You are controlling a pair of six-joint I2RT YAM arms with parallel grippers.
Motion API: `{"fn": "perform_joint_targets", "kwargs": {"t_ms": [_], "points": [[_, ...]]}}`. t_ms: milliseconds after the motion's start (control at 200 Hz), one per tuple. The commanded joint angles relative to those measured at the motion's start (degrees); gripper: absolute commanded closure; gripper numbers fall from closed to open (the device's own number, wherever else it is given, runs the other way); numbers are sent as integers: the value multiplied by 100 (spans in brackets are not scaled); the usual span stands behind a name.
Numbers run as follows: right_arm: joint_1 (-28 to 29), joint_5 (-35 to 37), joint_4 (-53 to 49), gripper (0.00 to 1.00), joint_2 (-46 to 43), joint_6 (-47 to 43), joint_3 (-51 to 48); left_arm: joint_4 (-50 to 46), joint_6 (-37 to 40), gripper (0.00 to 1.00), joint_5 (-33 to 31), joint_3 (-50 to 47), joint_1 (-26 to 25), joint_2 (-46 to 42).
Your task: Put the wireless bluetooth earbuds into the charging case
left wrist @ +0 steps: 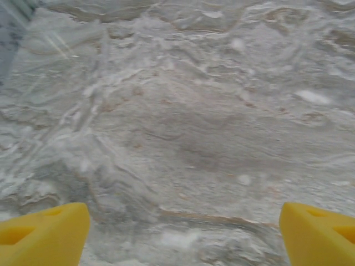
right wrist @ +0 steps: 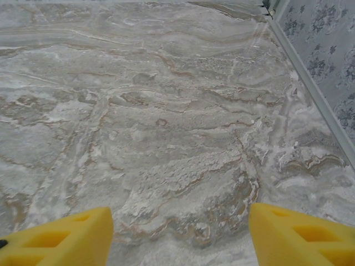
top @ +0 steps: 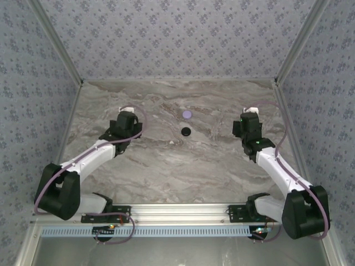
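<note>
The charging case (top: 185,131), a small black round puck, lies on the marble table (top: 166,166) at the middle, between the two arms. The earbuds are hidden or too small to tell apart here. My left gripper (top: 127,111) hovers well to the left of the case. Its yellow fingers (left wrist: 47,233) stand wide apart in the left wrist view, the gripper (left wrist: 183,227) open over bare marble. My right gripper (top: 250,111) is off to the right of the case. In the right wrist view it (right wrist: 180,227) is open, with nothing between its yellow fingers (right wrist: 299,233).
A lilac round disc (top: 187,114) lies just behind the case. Patterned walls close in the table at the back and on both sides; the right wall's metal edge (right wrist: 310,83) runs close to the right gripper.
</note>
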Motion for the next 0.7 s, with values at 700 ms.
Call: {"fn": "perform_joint_targets", "kwargs": {"t_ms": [700], "points": [[-1207, -1033, 2541, 0, 1311, -330, -721, 3570, 908, 1, 1525, -1657, 1940, 377]]}}
